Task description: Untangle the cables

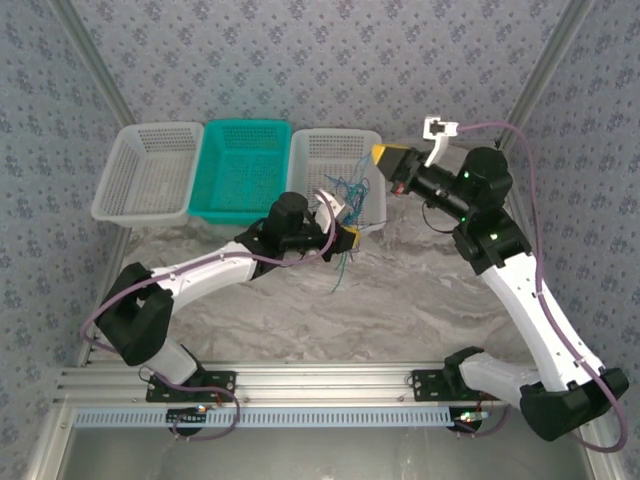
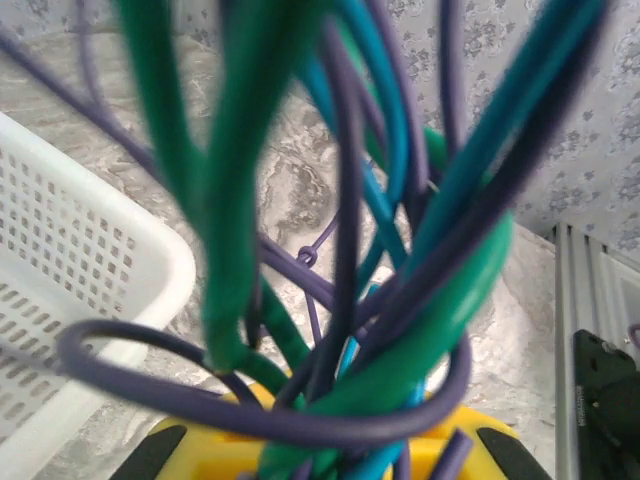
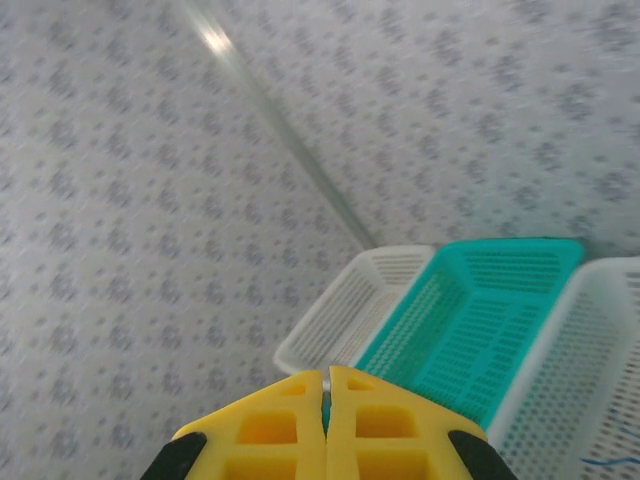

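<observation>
Three baskets [image 1: 150,127] [image 1: 246,123] [image 1: 330,132], two grippers [image 1: 350,236] [image 1: 382,153], one tangle of cables [image 1: 345,195].

A robot test space, like one in a lab, is shown. A small work area is closed in by walls [image 1: 300,60] covered in a grey flower pattern, and shiny metal posts [image 1: 92,62] are set in the back corners. A left arm [image 1: 205,268] and a right arm [image 1: 540,310], both white and black, are bolted to a metal rail [image 1: 320,378] at the near edge of a table [image 1: 420,300] made to look like grey stone. A white basket [image 1: 148,170], a green basket [image 1: 240,170] and another white basket [image 1: 325,160] are lined up at the back
</observation>
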